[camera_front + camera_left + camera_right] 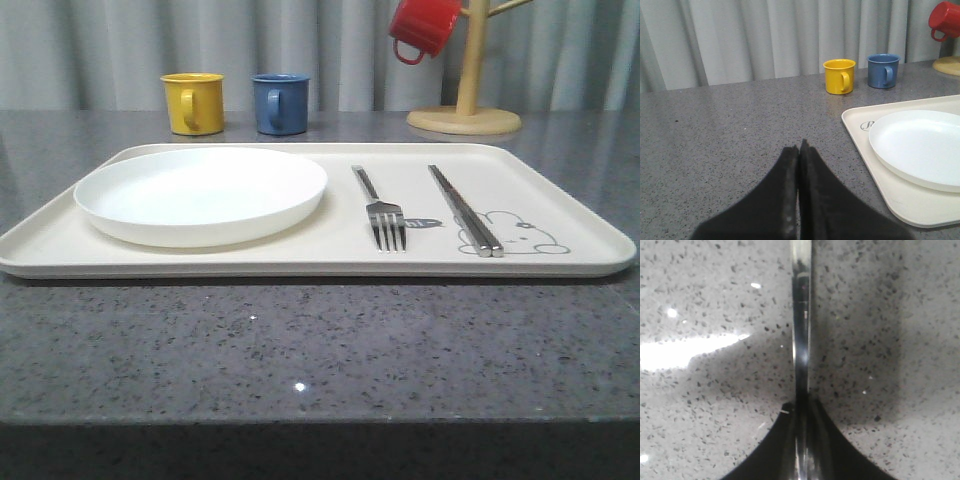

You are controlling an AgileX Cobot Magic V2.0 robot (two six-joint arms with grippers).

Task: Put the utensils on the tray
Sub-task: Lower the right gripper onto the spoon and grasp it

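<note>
right gripper (801, 412) pinched on a slim metal handle, likely the spoon (801, 330)

the handle runs straight out from its fingertips over speckled counter (320, 350); where it lies from the tray (560, 190) i cannot tell. the tray already holds plate (200, 195) left, fork (385, 215) and chopsticks (465, 212) right, long axes near-to-far, with a free strip between them. left gripper (799, 152) closed on nothing, left of the tray. mugs (192, 102) sit far behind.

The grey speckled stone table (320, 360) carries the cream tray (200, 262) near its front edge. Behind the tray stand a yellow mug (192, 103) and a blue mug (280, 103), close tog., and the round wooden base of a mug stand (463, 121) further right.
</note>
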